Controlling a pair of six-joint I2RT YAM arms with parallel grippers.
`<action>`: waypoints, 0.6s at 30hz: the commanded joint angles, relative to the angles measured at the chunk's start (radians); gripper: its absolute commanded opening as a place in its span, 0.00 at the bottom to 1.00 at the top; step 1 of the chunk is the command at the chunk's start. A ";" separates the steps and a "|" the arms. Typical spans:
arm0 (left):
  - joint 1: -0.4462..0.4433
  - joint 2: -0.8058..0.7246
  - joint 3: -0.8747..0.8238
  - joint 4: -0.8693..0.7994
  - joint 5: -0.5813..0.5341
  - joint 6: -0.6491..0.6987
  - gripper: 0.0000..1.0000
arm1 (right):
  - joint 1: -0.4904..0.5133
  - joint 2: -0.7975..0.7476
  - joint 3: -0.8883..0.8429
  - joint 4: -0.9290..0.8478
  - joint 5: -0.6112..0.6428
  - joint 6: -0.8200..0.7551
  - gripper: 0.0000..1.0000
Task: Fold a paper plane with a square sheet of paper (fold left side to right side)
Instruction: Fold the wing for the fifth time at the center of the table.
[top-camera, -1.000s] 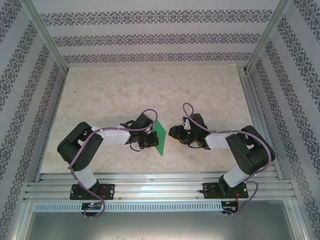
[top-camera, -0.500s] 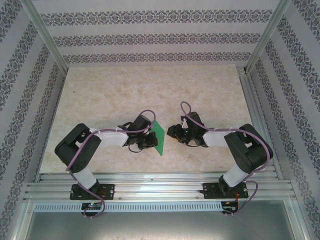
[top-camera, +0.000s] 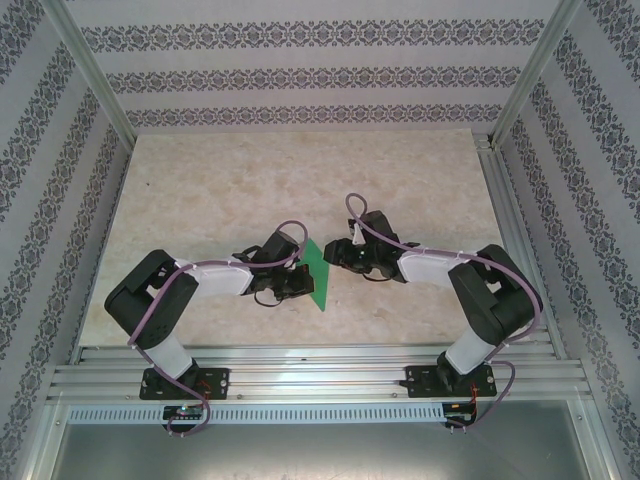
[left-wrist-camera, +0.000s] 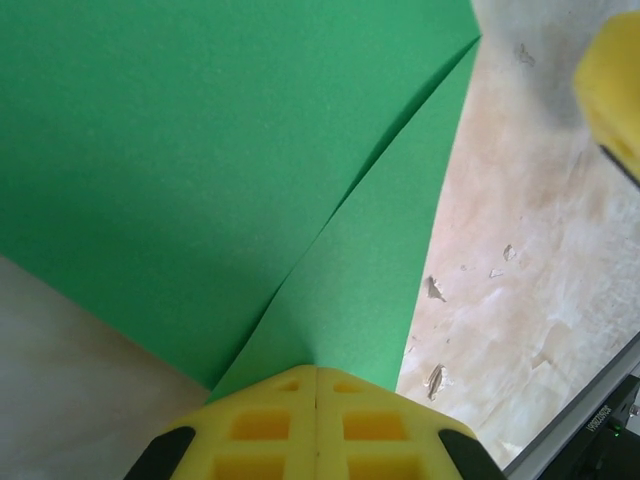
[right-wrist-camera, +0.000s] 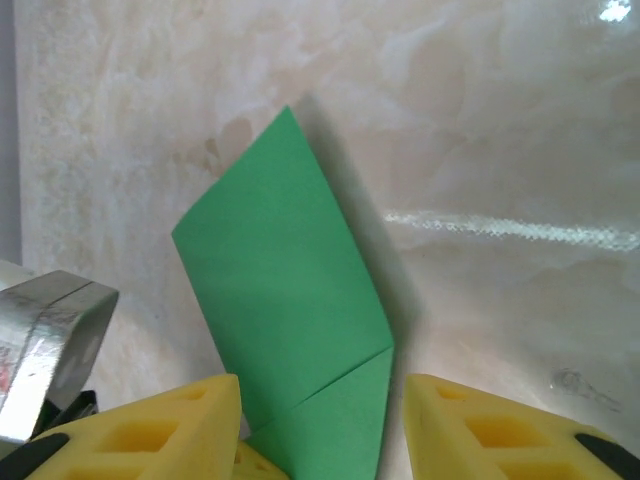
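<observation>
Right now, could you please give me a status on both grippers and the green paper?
Left gripper shut on green paper. Right gripper open, beside the paper's edge. No obstruction seen.

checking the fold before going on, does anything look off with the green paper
The square sheet of paper, held up by the shut left gripper, is folded unevenly: its two layers splay apart and their edges do not line up. No tear or spill shows.

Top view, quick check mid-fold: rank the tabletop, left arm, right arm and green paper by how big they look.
1. tabletop, by far the largest.
2. left arm and right arm: they look about alike, so I won't rank one over the other.
3. green paper, a small sliver between the arms' ends.
</observation>
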 joint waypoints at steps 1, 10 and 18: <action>0.012 -0.018 -0.013 0.034 0.005 -0.008 0.04 | 0.016 0.041 0.044 0.005 -0.012 -0.016 0.46; 0.011 -0.015 -0.017 0.029 -0.001 -0.005 0.03 | 0.037 0.085 0.060 0.048 -0.043 0.005 0.43; 0.013 -0.004 -0.004 0.026 0.001 -0.001 0.03 | 0.049 0.095 0.065 0.047 -0.059 0.013 0.37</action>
